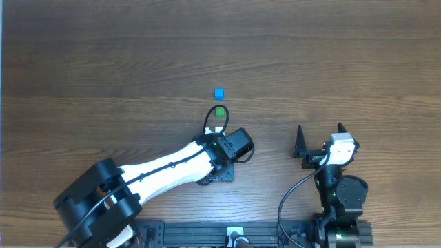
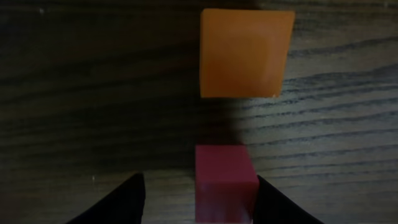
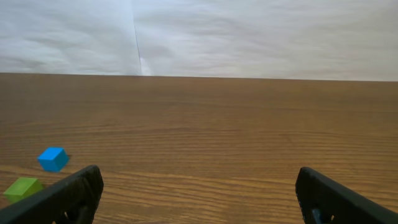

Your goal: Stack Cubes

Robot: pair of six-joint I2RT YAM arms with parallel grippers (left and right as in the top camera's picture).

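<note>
In the left wrist view a red cube (image 2: 225,182) stands on the wooden table between the fingers of my left gripper (image 2: 199,200). It is close against one finger and well clear of the other, so the gripper is open. An orange cube (image 2: 245,53) sits just beyond the red one. In the top view the left arm (image 1: 186,160) covers both of those cubes. A green cube (image 1: 220,111) lies right past the wrist, with a blue cube (image 1: 219,93) a little farther out. My right gripper (image 1: 320,140) is open over bare table at the right.
From the right wrist, the blue cube (image 3: 53,158) and green cube (image 3: 23,188) lie off to one side of the open right gripper (image 3: 198,174). The wooden table (image 1: 344,62) stretches wide to the far edge. A pale wall (image 3: 249,37) stands behind it.
</note>
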